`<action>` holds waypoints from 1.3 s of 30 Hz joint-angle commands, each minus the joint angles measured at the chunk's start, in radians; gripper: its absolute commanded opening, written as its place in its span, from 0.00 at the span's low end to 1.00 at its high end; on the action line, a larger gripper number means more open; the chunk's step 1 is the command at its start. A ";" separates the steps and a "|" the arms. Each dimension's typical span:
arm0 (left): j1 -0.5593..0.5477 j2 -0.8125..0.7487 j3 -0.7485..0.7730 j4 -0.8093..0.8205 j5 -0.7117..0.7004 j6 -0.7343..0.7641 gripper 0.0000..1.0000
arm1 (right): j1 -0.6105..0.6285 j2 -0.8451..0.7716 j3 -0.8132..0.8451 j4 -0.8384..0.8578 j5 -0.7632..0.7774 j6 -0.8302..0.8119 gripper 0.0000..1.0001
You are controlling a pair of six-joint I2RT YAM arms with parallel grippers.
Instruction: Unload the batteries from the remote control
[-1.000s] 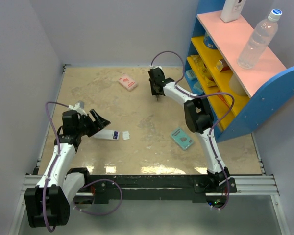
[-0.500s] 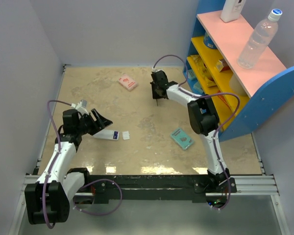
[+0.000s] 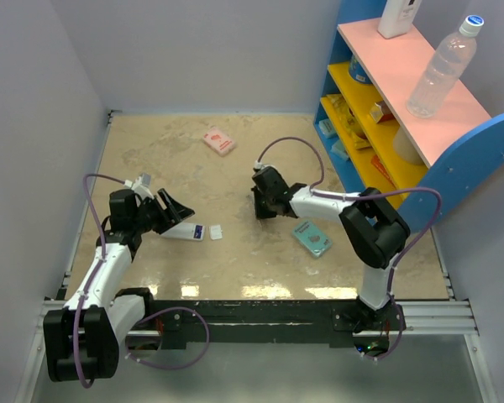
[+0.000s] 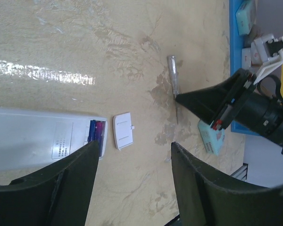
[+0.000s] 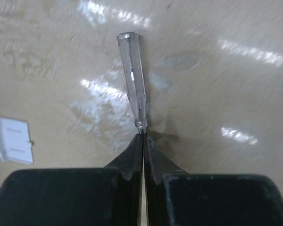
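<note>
The white remote control (image 3: 183, 231) lies on the table at the left, and it also shows in the left wrist view (image 4: 37, 136). Its battery bay (image 4: 96, 134) is uncovered, with blue and magenta batteries showing inside. The small white battery cover (image 3: 216, 232) lies loose just right of it, also seen in the left wrist view (image 4: 123, 137) and the right wrist view (image 5: 13, 140). My left gripper (image 3: 172, 210) is open and empty, just above the remote's open end (image 4: 134, 143). My right gripper (image 3: 265, 210) is shut on the metal shaft of a clear-handled screwdriver (image 5: 132, 75) low over the table's middle (image 5: 142, 136).
A teal flat box (image 3: 312, 238) lies right of my right gripper. A pink packet (image 3: 218, 141) lies at the far side. A blue shelf unit (image 3: 403, 84) with yellow shelves, a bottle (image 3: 441, 71) on top, stands along the right edge.
My right arm has swung from the far middle towards the near side to the table's centre, still holding the screwdriver. My left gripper has hardly moved.
</note>
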 commanded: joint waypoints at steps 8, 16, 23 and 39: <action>0.003 -0.063 -0.003 -0.003 -0.012 0.009 0.67 | 0.056 -0.052 0.025 -0.005 0.088 -0.005 0.35; 0.003 -0.056 -0.004 0.003 -0.001 -0.003 0.67 | 0.055 0.048 0.257 -0.071 0.007 -0.221 0.41; 0.003 -0.050 0.002 -0.009 0.011 0.000 0.67 | 0.053 0.168 0.380 -0.136 0.030 -0.272 0.40; -0.003 -0.064 -0.004 0.000 0.026 0.015 0.63 | 0.053 0.214 0.384 -0.163 0.093 -0.243 0.00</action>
